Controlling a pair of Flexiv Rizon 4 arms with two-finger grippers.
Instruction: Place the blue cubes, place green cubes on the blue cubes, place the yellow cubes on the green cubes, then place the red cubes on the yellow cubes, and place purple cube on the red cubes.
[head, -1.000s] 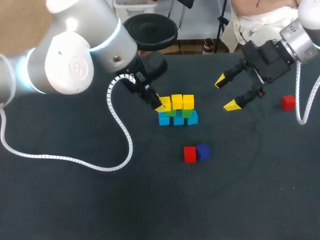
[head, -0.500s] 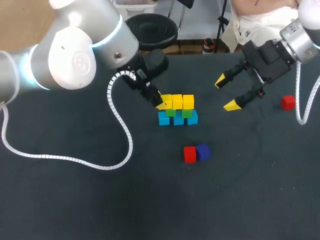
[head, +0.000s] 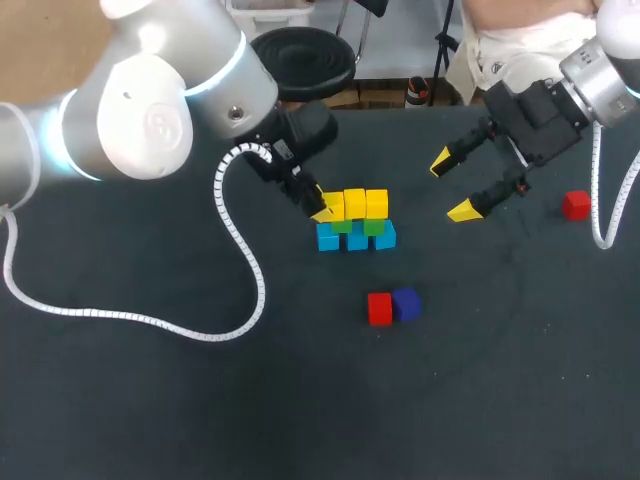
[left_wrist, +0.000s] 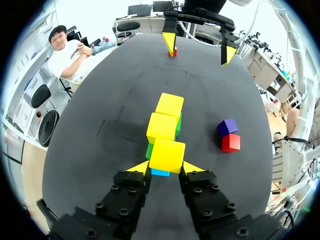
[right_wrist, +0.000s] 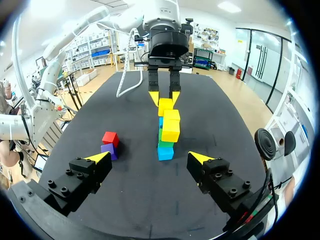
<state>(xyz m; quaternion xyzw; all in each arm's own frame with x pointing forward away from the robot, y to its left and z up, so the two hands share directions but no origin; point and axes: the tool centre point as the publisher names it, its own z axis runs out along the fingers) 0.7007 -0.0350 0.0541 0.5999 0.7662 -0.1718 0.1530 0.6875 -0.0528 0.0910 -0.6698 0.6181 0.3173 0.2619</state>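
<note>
Looking down from the head view, the build is roughly halfway. Three blue cubes (head: 357, 239) sit in a row mid-table, with green cubes (head: 375, 227) on them and yellow cubes (head: 365, 203) on top. The left gripper (head: 326, 209) is closed on the left-end yellow cube (head: 333, 205), which sits in place at the row's left end, so that layer looks set but not let go. The reds and the purple are still to do, I'd say. One red cube (head: 379, 309) touches the purple cube (head: 406, 303) nearer than the stack, and a second red cube (head: 575, 205) lies well off to the right. The right gripper (head: 452, 186) hangs wide open and empty, right of the stack.

In the left wrist view, the left gripper (left_wrist: 166, 168) pinches the left-end yellow cube (left_wrist: 166, 154) from both sides. Blue shows beneath the cube, but I cannot tell whether green lies under it.

In the right wrist view, the right gripper (right_wrist: 150, 158) is spread wide and holds nothing. The stack lies ahead, seen end-on, with the left gripper (right_wrist: 163, 97) at its far end.

Compared with a second ago, the left arm's elbow has shifted slightly. Its grip, the cubes and the right arm have not changed.
</note>
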